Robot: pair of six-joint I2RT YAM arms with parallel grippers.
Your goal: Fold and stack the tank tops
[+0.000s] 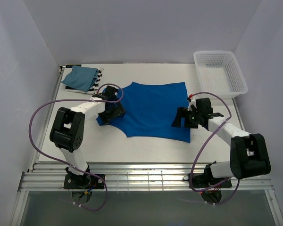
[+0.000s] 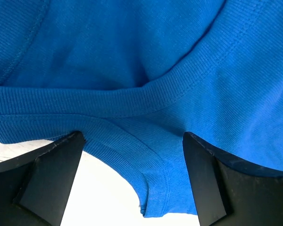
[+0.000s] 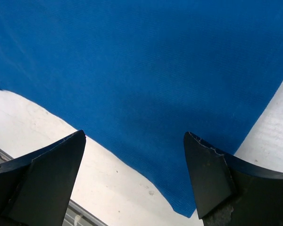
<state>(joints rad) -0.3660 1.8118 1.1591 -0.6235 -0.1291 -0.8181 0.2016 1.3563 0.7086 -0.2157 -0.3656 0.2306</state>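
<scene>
The blue top [image 1: 155, 108] lies flat on the table [image 1: 146, 146]. Only the top view shows the teal top [image 1: 80, 77], far left. The left gripper [image 2: 132, 141], jaws wide, hangs over ribbed strap seams. The right gripper [image 3: 134, 141], also wide, hangs over the plain hem corner.

White left arm [image 1: 82, 109] and right arm [image 1: 222, 128] with chunky black joints, looping purple cables [image 1: 29, 127], black wedge-shaped fingers [image 2: 49, 175]

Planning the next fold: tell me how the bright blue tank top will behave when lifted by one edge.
The blue tank top lies thin and flat on the table, so it will probably droop limply from a lifted edge. Its ribbed trim looks soft, likely grippy, not slippery. Pushed, it would probably bunch rather than slide.
</scene>
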